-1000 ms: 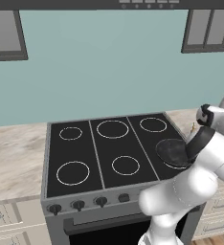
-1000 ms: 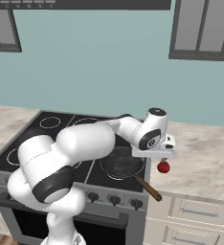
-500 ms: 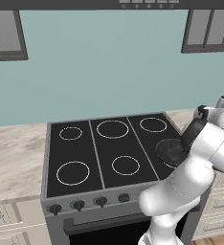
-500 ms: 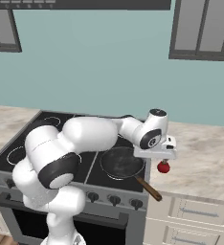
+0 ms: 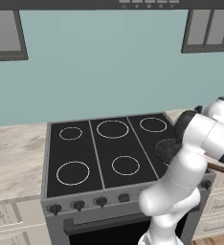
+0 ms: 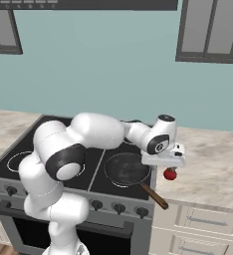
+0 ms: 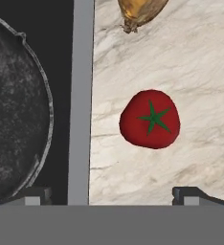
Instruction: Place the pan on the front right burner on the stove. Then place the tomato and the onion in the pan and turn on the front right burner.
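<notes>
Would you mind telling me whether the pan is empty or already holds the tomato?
Empty: the pan shows bare metal, and the tomato lies beside it on the counter.

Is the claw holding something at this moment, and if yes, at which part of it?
Nothing is held. The claw is open and hangs above the tomato, which lies free on the counter beside the stove.

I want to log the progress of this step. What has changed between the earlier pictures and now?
The arm's elbow has swung from low on the left to higher up and over the black-topped stove, while the hand stays above the small red tomato on the marble counter. The open pincer holds nothing. The dark round pan remains on the front right burner, empty; the tomato and the tan-brown onion have not moved.
</notes>
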Robot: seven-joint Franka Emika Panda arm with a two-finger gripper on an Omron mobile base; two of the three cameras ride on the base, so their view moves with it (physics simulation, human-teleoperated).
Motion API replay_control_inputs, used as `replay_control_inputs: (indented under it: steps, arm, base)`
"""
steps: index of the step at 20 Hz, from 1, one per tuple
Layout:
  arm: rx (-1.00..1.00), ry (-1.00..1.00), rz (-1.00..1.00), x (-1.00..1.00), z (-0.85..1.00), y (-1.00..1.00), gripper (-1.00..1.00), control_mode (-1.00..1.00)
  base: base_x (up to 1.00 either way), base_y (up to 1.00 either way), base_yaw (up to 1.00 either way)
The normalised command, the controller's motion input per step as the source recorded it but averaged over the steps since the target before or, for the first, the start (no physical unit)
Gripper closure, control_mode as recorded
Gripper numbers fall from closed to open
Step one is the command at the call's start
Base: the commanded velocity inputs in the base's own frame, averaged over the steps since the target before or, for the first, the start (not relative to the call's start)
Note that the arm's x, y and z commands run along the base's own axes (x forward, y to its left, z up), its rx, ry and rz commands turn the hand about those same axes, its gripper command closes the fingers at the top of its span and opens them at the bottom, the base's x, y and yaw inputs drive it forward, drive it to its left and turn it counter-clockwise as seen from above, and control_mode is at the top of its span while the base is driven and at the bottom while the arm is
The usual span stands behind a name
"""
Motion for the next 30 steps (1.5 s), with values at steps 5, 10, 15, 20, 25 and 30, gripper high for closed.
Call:
replay_control_inputs:
  steps: [5,10,15,20,25,30]
  arm:
    - [0.0,0.02,-0.03,0.05,-0.09,-0.13,-1.0,-1.0]
    - [0.0,0.02,-0.01,0.15,-0.09,-0.11,-1.0,-1.0]
    - [0.0,0.02,0.0,0.18,-0.08,-0.1,-1.0,-1.0]
    - [0.0,0.04,-0.01,0.14,-0.16,-0.1,-1.0,-1.0]
    - [0.01,0.06,0.0,0.17,-0.24,-0.1,-1.0,-1.0]
    - [0.02,0.07,0.0,0.22,-0.23,-0.03,-1.0,-1.0]
  base:
    - [0.0,0.0,0.0]
    - [0.0,0.0,0.0]
    - [0.0,0.0,0.0]
    - [0.0,0.0,0.0]
    - [0.0,0.0,0.0]
    - [0.0,0.0,0.0]
